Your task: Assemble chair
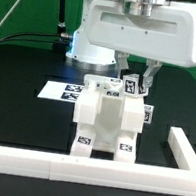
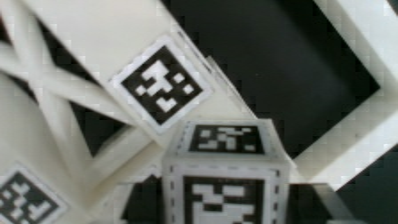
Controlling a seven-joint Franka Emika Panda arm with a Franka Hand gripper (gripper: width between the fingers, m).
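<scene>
The white chair (image 1: 108, 123) stands joined in the middle of the black table, a blocky body with black-and-white tags on its front and sides. My gripper (image 1: 134, 81) hangs over its back right top corner, shut on a small white tagged chair piece (image 1: 132, 87) that sits at or touching the top of the chair. In the wrist view the held piece (image 2: 228, 165) fills the lower middle with tags on two faces. The chair's slanting white bars (image 2: 80, 110) and another tag (image 2: 160, 82) lie close behind it. My fingertips show on both sides of the piece.
The marker board (image 1: 57, 90) lies flat behind the chair toward the exterior view's left. The low white L-shaped border rail (image 1: 76, 169) runs along the front and up the exterior view's right side (image 1: 185, 149). The arm's base (image 1: 78, 45) stands at the back.
</scene>
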